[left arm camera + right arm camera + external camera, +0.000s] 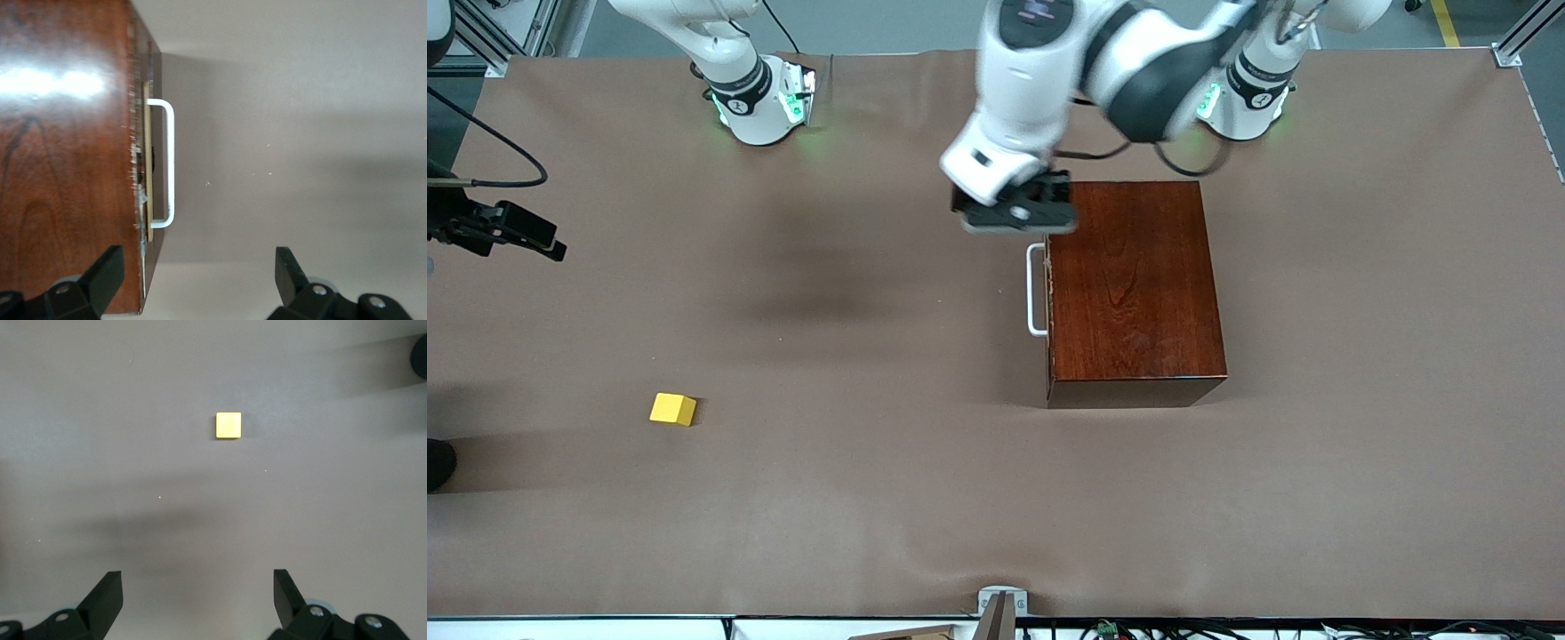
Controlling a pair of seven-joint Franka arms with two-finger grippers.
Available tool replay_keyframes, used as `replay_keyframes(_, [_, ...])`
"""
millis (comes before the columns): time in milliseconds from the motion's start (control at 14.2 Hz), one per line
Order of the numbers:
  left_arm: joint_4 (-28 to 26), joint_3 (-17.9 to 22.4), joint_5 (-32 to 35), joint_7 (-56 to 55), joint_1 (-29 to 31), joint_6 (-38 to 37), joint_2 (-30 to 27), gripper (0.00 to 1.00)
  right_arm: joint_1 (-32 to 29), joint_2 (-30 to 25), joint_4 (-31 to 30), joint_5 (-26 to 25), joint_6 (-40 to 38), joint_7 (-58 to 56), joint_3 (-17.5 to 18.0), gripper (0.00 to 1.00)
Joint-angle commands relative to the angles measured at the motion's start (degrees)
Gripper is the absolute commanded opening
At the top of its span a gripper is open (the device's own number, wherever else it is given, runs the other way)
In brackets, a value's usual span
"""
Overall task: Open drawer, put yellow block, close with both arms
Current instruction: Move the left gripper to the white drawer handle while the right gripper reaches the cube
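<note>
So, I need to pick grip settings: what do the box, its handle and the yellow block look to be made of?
The box looks like dark reddish-brown wood with a glossy varnish: grain lines and a bright glare show. Its handle is a thin white U-shaped bar, perhaps painted metal or plastic. The yellow block is matte and plain, either painted wood or plastic.

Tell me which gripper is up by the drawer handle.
The left gripper, open, over the box corner just above the white handle. The right gripper, also open, is instead over bare table near the yellow block.
</note>
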Motion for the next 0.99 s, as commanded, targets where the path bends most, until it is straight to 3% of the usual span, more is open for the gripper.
replay_keyframes(0, [1.79, 0.71, 8.22, -1.87, -5.91, 0.16, 2.83, 1.00, -0.35, 0.07, -0.51, 0.57, 1.22, -0.37, 0.03, 1.00])
replay_keyframes(353, [1.62, 0.45, 7.80, -13.03, -5.83, 6.56, 7.57, 1.00, -0.17, 2.27, -0.51, 0.49, 3.33, -0.37, 0.03, 1.00])
replay_keyframes(564, [1.62, 0.45, 7.63, -8.59, -2.94, 12.72, 11.17, 1.00, -0.26, 4.02, -0.60, 0.40, 4.74, -0.37, 0.03, 1.00])
replay_keyframes(705, [1.27, 0.53, 7.45, -0.87, -2.14, 12.91, 11.97, 1.00, -0.26, 5.08, -0.60, 0.40, 5.88, -0.37, 0.03, 1.00])
replay_keyframes(917, [-0.84, 0.53, 7.45, 0.75, 0.23, 12.91, 12.15, 1.00, -0.09, 7.18, -0.68, 0.40, 7.98, -0.46, 0.03, 1.00])
